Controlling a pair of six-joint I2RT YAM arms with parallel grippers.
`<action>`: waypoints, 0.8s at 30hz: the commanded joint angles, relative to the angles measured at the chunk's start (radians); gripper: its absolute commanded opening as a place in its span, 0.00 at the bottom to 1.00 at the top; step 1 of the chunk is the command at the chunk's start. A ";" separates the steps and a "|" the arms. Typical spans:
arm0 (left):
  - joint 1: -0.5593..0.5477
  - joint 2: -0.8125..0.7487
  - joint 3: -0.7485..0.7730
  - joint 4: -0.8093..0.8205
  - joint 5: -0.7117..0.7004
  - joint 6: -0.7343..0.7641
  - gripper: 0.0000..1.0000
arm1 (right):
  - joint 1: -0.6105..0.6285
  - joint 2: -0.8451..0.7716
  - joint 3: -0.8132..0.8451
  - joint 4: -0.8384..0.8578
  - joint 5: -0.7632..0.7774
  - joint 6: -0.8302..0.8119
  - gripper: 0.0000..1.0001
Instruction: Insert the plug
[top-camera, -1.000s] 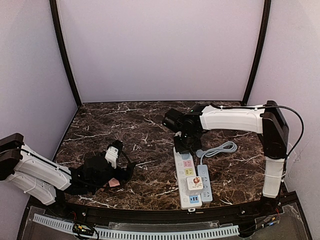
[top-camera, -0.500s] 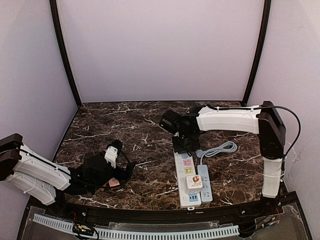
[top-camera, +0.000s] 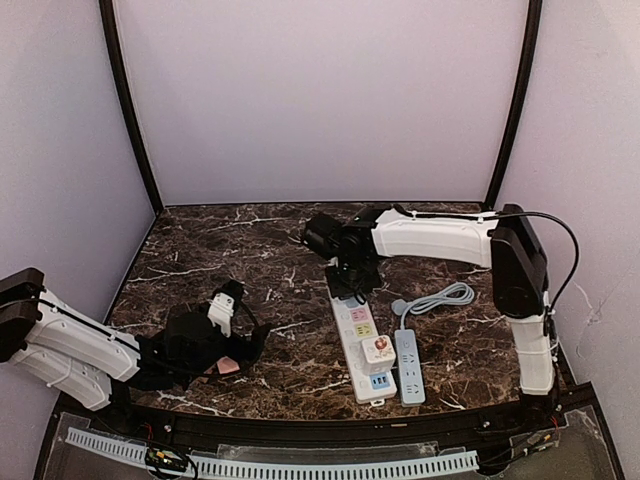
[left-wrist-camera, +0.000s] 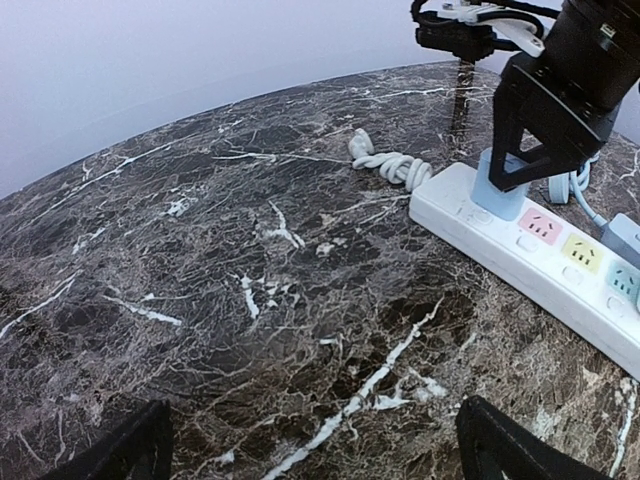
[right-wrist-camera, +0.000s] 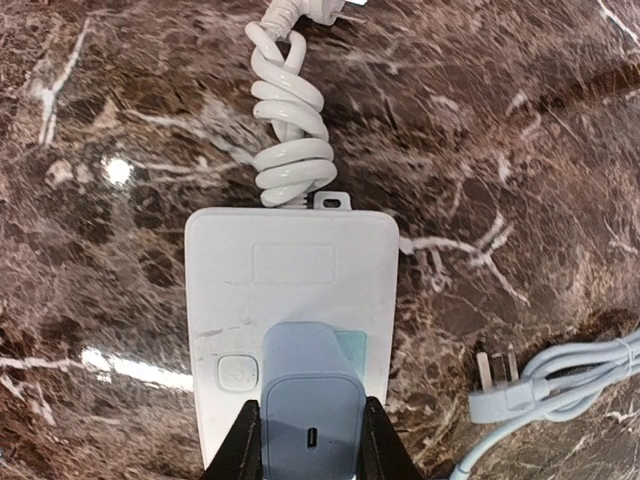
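So my right claw (right-wrist-camera: 312, 440) was clamped round the blue-grey plug (right-wrist-camera: 312, 395), which stood on the far end of the white power strip (right-wrist-camera: 290, 260), right by its coiled cord (right-wrist-camera: 290, 130). My left claw (left-wrist-camera: 315, 455) was spread wide with nothing in it, low over the near-left of the table (top-camera: 250, 250). That table was dark marble with white veins, boxed in by plain lilac walls (top-camera: 320, 100) and black corner posts (top-camera: 128, 110).

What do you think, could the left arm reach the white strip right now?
Probably yes. Only bare marble lies between the open left gripper and the strip. The right gripper clamps the charger at the far end, so that end looks blocked.
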 joint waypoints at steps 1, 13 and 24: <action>0.005 -0.029 -0.018 -0.004 -0.016 0.001 0.99 | 0.019 0.201 0.081 0.105 -0.120 -0.040 0.00; 0.005 -0.056 -0.028 -0.040 -0.016 -0.015 0.99 | 0.026 0.257 0.247 0.076 -0.090 -0.136 0.19; 0.006 -0.118 -0.021 -0.127 0.020 -0.035 0.98 | 0.090 0.173 0.265 0.060 -0.052 -0.231 0.93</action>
